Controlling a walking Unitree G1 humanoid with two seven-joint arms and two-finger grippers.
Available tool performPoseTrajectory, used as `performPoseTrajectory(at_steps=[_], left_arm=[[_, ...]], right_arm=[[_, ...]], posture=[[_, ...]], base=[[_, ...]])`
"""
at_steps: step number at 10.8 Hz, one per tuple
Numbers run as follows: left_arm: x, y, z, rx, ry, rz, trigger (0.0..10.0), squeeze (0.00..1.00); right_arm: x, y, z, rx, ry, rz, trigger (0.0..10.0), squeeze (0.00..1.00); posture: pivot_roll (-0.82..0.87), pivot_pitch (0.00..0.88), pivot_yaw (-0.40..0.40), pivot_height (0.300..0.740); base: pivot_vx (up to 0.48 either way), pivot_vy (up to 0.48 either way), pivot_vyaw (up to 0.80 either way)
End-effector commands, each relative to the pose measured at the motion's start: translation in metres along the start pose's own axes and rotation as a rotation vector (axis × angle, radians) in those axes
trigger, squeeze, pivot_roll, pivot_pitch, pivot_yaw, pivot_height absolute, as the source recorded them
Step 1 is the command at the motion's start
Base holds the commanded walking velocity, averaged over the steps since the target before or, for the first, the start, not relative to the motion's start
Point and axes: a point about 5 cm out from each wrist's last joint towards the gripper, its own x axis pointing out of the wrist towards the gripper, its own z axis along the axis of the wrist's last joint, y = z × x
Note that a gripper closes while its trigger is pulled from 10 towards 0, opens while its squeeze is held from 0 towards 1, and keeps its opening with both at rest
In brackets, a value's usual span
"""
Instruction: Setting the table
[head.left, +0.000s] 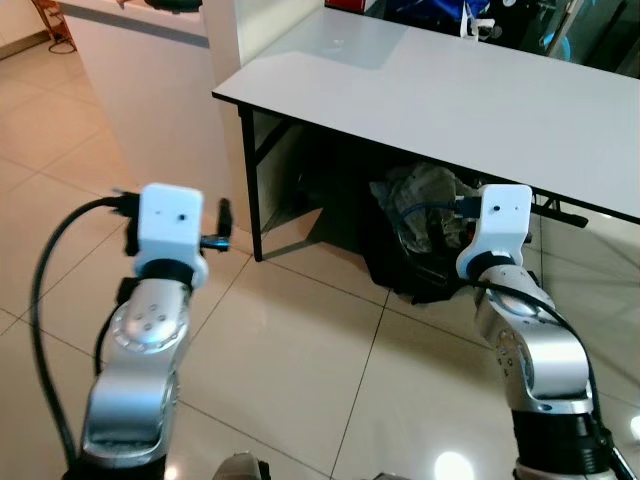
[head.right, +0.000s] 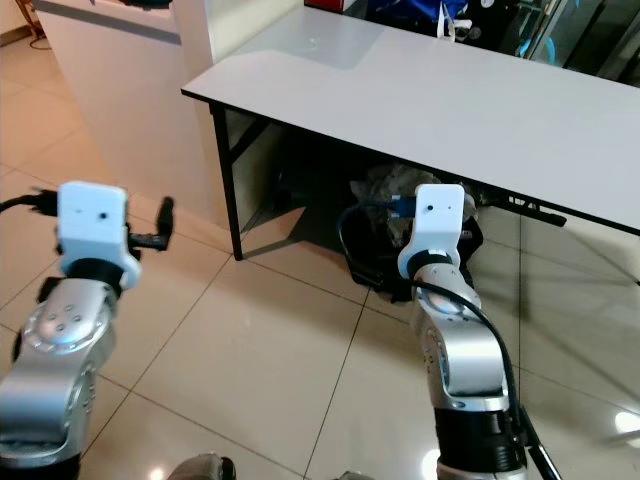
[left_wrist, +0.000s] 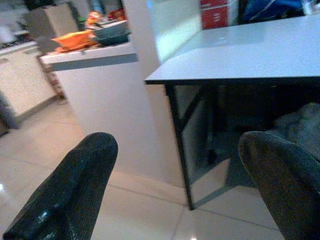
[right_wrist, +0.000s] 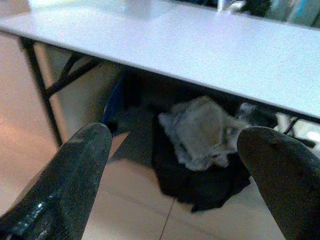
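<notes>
Approach step: long white rectangular counter ahead, bare. Left end effector and right end effector both spread, empty. Orange tableware on far ledge; fetch next.

The table runs across the upper right of the frame. Under it sits a bag (stuffed full). A counter stands at the upper left.

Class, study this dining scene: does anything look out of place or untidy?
Yes: a crumpled grey bundle sits atop a black bag on the floor under the white table, an untidy heap for a table being set.
</notes>
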Motion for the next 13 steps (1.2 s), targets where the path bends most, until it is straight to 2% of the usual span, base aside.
performPoseTrajectory(at_steps=[1,2,5,7,10,13], left_arm=[[0.002,-0.005,0.002,-0.016,-0.013,-0.036,10.0,0.00],[0.004,-0.008,0.002,-0.035,-0.021,-0.066,10.0,0.00],[0.007,-0.010,0.004,-0.027,-0.038,-0.079,10.0,0.00],[0.009,-0.012,0.004,-0.026,-0.042,-0.093,10.0,0.00],[0.010,-0.014,0.006,-0.026,-0.052,-0.100,10.0,0.00],[0.002,-0.001,-0.003,0.004,-0.022,-0.059,10.0,0.00]], right_arm=[[0.001,0.005,0.000,0.018,0.022,0.058,10.0,0.00],[0.000,0.008,0.003,0.084,0.001,0.088,10.0,0.00],[0.000,0.014,0.000,0.033,0.007,0.112,10.0,0.00],[-0.001,0.019,0.001,-0.010,0.001,0.142,10.0,0.00],[-0.001,0.019,0.000,0.001,0.002,0.146,10.0,0.00],[0.001,0.026,-0.001,0.004,0.000,0.172,10.0,0.00]], posture=[[0.02,0.053,-0.038,0.740],[0.01,0.045,-0.026,0.740],[0.00,0.025,-0.009,0.740],[-0.01,0.011,-0.001,0.740],[0.00,0.005,-0.012,0.740],[0.04,0.002,-0.032,0.740]], base=[[0.000,0.000,0.00],[0.450,0.000,0.00],[0.480,0.000,0.00],[0.480,0.000,0.80],[0.480,0.000,0.80],[0.480,0.000,0.80]])
